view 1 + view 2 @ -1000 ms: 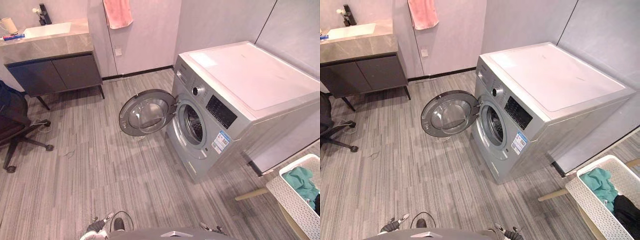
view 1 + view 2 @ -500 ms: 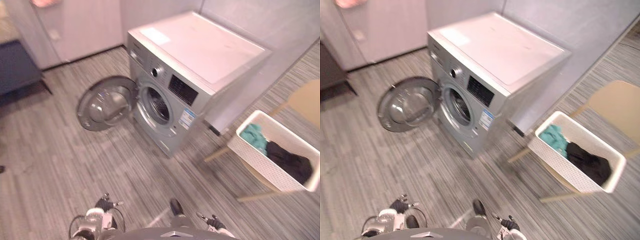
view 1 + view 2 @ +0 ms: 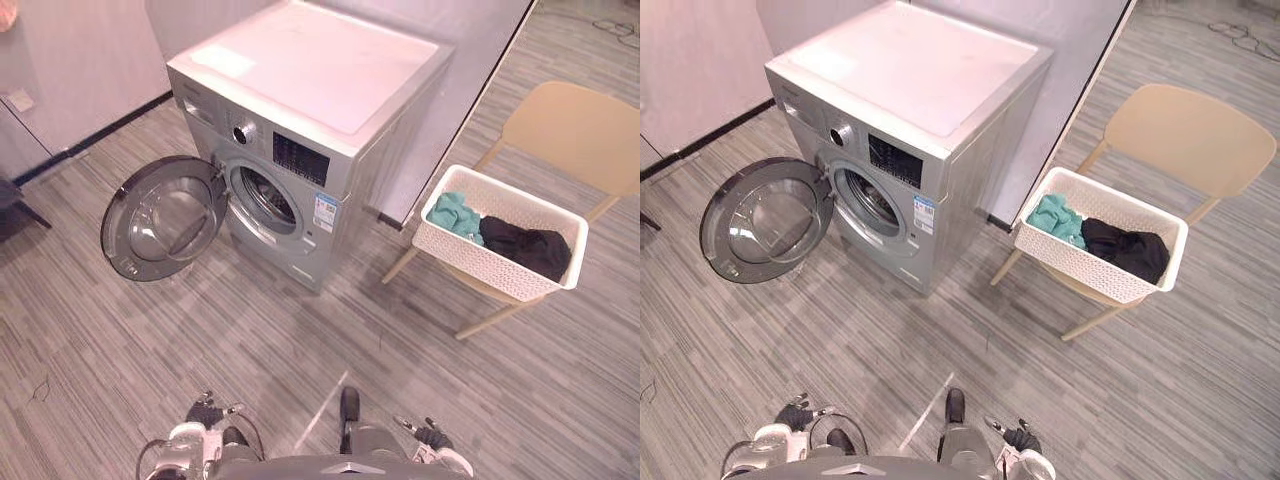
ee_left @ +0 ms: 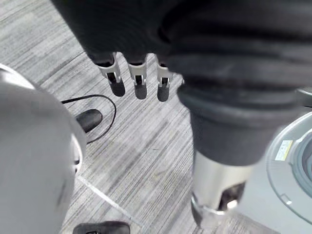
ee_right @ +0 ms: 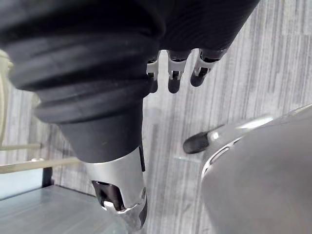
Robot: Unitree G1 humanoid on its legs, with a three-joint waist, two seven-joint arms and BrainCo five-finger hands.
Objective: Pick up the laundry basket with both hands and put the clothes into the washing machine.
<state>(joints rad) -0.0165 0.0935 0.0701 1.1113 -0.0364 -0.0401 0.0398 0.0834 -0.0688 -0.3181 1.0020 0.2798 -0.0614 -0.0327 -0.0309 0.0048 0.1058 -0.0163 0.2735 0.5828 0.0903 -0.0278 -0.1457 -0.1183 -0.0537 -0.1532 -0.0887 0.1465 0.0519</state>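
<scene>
Bare floor (image 3: 430, 350) ahead of fingers (image 4: 111, 72); laundry basket (image 3: 480, 262) with clothes (image 3: 455, 213) on chair (image 3: 580, 125) well ahead-right, beside open washing machine (image 3: 310, 70). Left hand (image 4: 138, 75), right hand (image 5: 174, 73): fingers relaxed, empty, touching nothing.

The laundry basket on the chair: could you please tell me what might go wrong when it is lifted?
1. The laundry basket sits on a beige chair; an uneven lift may tip it and spill the clothes.
2. The washing machine's open door juts out beside the drum opening; the carried basket might hit it.
</scene>
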